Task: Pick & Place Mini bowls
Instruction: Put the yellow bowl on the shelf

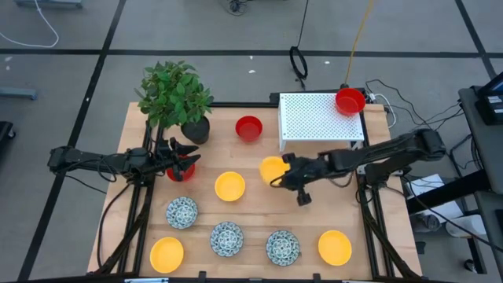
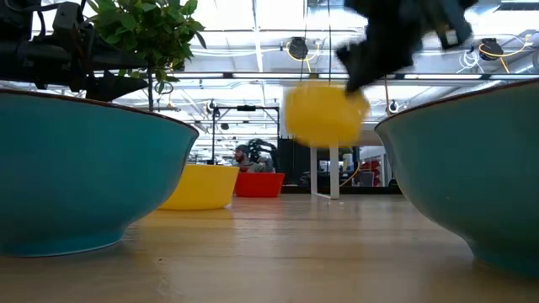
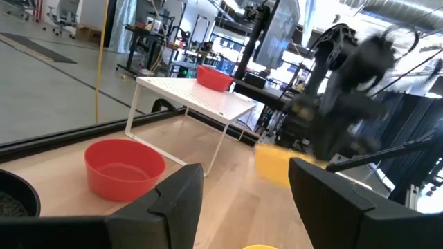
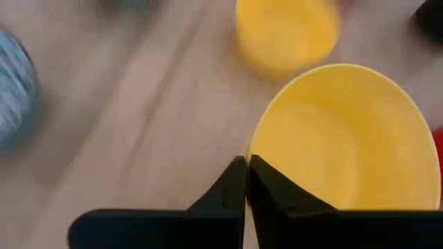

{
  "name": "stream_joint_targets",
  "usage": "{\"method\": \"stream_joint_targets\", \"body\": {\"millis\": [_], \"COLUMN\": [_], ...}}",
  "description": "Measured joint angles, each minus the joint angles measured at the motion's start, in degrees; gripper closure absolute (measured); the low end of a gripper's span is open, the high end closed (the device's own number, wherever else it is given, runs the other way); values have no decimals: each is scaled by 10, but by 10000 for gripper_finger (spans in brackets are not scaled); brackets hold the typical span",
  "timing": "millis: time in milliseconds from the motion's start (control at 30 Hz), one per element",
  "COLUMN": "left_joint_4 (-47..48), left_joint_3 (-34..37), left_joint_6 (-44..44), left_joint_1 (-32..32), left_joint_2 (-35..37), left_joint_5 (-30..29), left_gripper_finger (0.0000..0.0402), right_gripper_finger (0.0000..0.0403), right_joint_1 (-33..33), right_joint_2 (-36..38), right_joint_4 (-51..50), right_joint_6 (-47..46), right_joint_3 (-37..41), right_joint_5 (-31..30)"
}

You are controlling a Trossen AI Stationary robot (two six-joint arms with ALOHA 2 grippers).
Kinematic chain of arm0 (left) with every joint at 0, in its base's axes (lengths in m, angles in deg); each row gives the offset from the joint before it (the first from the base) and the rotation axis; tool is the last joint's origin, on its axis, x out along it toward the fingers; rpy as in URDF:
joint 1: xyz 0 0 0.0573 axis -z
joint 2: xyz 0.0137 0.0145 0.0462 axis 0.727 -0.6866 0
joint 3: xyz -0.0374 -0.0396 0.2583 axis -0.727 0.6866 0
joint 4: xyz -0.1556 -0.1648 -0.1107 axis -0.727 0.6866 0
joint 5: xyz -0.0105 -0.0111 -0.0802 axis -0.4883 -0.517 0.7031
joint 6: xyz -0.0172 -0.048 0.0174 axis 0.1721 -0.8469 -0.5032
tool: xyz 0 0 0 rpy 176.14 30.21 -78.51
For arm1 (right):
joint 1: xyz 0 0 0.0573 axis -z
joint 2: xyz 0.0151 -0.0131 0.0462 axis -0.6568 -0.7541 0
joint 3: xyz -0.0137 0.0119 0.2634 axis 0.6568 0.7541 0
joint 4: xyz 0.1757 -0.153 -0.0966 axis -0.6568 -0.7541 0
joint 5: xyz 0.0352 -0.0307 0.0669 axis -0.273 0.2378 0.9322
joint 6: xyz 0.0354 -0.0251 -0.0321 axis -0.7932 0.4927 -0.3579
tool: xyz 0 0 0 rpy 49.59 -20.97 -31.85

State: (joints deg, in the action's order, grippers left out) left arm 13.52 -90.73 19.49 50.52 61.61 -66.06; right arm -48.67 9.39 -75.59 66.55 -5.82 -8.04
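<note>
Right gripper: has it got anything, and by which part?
Yes. The right gripper is shut on a yellow mini bowl, pinching its rim, and the bowl is lifted off the table. The left gripper is open, holding nothing.

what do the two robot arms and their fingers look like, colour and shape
Both arms are dark, near black, slim and jointed, with thin black cables along them. The left gripper has two broad, flat black fingers with angular edges. The right gripper has matching black fingers tapering to wedge-shaped tips. No markings or labels can be made out.
</note>
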Motion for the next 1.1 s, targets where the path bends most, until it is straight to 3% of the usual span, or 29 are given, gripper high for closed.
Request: {"method": "stream_joint_targets", "body": {"millis": [200, 400, 600, 733, 867, 1100], "left_joint_4": [0, 0, 0, 0, 0, 0], "left_joint_3": [0, 0, 0, 0, 0, 0], "left_joint_6": [0, 0, 0, 0, 0, 0], "left_joint_1": [0, 0, 0, 0, 0, 0], "left_joint_2": [0, 0, 0, 0, 0, 0], "left_joint_5": [0, 0, 0, 0, 0, 0], "left_gripper_finger": [183, 183, 183, 183, 183, 183], "right_gripper_finger": [402, 402, 402, 403, 403, 402], "right_joint_1": [6, 72, 159, 203, 238, 287], "right_joint_2": [68, 78, 75, 72, 69, 70], "right_joint_4": [-34, -256, -396, -417, -420, -420], "right_joint_6": [-29, -99, -168, -168, -157, -127], "right_joint_3": [-58, -119, -122, -122, -122, -122], "right_joint_5": [-45, -133, -143, -151, -201, -194]}}
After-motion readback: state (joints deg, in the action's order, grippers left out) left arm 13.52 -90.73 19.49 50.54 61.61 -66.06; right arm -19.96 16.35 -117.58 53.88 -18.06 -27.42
